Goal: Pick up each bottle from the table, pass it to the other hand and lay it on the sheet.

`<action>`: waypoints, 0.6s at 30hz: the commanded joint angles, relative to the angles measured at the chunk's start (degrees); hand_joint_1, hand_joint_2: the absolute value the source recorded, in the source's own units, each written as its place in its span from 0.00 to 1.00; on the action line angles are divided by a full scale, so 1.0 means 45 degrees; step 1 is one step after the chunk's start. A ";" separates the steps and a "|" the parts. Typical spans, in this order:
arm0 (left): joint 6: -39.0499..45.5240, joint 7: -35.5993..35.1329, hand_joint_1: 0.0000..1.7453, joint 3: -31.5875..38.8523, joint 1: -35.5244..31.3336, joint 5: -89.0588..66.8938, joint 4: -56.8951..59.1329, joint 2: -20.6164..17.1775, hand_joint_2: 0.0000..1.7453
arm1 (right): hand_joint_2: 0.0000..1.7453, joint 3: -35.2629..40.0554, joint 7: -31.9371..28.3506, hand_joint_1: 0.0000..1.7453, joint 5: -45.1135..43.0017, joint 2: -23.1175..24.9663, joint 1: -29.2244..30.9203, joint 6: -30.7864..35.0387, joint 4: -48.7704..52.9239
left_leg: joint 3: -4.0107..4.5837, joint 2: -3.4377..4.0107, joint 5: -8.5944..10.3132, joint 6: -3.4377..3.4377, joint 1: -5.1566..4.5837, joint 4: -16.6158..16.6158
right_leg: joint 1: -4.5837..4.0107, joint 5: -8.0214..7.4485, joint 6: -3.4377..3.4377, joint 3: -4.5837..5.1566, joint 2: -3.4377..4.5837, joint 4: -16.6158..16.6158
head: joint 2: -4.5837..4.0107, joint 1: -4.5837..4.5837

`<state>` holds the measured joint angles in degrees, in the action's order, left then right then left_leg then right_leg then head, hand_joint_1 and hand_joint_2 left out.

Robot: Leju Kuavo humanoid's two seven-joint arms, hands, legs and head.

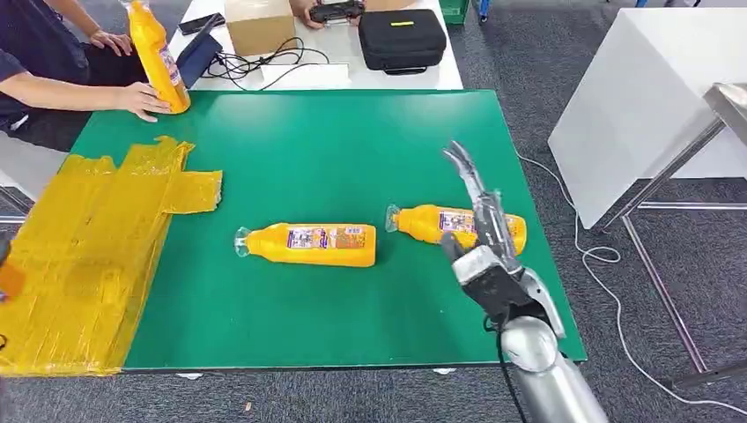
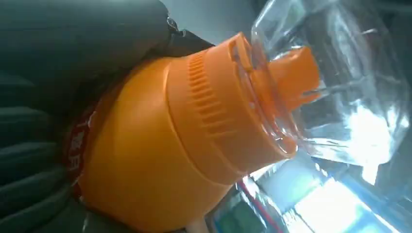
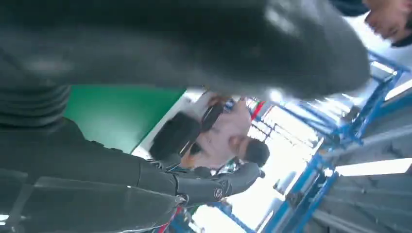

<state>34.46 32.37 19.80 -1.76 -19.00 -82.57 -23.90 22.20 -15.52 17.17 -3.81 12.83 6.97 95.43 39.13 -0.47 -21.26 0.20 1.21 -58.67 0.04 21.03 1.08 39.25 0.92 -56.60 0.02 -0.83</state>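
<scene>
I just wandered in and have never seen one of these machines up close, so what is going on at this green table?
A humanoid robot is moving orange bottles onto the yellow sheet at the table's left. Its left robot hand grips one orange bottle, seen close up with its clear cap. Its right robot hand hangs open over the right lying bottle. Another lying bottle waits mid-table. At the far corner a person's hand steadies an upright bottle.
</scene>
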 commanded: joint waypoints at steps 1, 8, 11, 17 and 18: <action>0.1231 -0.0076 1.00 -0.1716 -0.1728 -0.3482 0.4502 0.0297 1.00 | 0.00 -0.1222 -0.1056 0.00 -0.0982 -0.2652 -0.2599 0.0536 0.0941 | -0.0077 -0.0106 0.0001 0.0019 -0.0030 0.0042 | 0.0028 0.0045 0.0009 -0.0097 -0.0116 0.0017 | 0.0000 0.0000; 0.1231 -0.0679 1.00 -0.0848 -0.1679 -0.7274 0.4332 0.2910 1.00 | 0.00 -0.1429 -0.1144 0.00 -0.1033 -0.2853 -0.3215 0.0402 0.1370 | -0.0062 -0.0064 -0.0041 0.0062 -0.0106 0.0022 | 0.0094 0.0049 0.0049 -0.0095 -0.0083 0.0015 | 0.0000 0.0005; 0.1231 -0.0714 1.00 -0.0945 -0.1728 -0.7597 0.4576 0.3070 1.00 | 0.00 -0.1391 -0.1118 0.00 -0.1001 -0.2818 -0.3179 0.0394 0.1357 | -0.0084 -0.0035 -0.0048 0.0068 -0.0133 0.0032 | 0.0115 0.0045 0.0052 -0.0101 -0.0076 0.0009 | 0.0000 -0.0005; 0.1231 -0.0920 1.00 -0.1651 -0.1940 -0.9663 0.5725 0.3925 1.00 | 0.00 -0.1124 -0.0821 0.00 -0.0687 -0.2416 -0.3275 0.0275 0.1595 | -0.0064 -0.0036 -0.0039 0.0077 -0.0121 0.0027 | 0.0104 0.0031 0.0067 -0.0076 -0.0071 0.0014 | 0.0000 -0.0010; 0.1231 -0.1119 1.00 -0.1744 -0.1991 -1.0433 0.6002 0.4312 1.00 | 0.00 -0.1044 -0.0701 0.00 -0.0559 -0.2293 -0.3208 0.0226 0.1601 | -0.0057 -0.0035 -0.0038 0.0078 -0.0123 0.0024 | 0.0106 0.0028 0.0068 -0.0067 -0.0069 0.0011 | 0.0000 -0.0015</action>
<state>39.26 28.89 14.84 -7.03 -56.51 -65.96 -13.48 16.85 -20.57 13.09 -15.69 -1.52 8.94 102.09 39.12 -0.48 -21.42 0.52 0.75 -58.68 0.44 21.06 1.38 39.20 0.81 -56.57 0.02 -0.90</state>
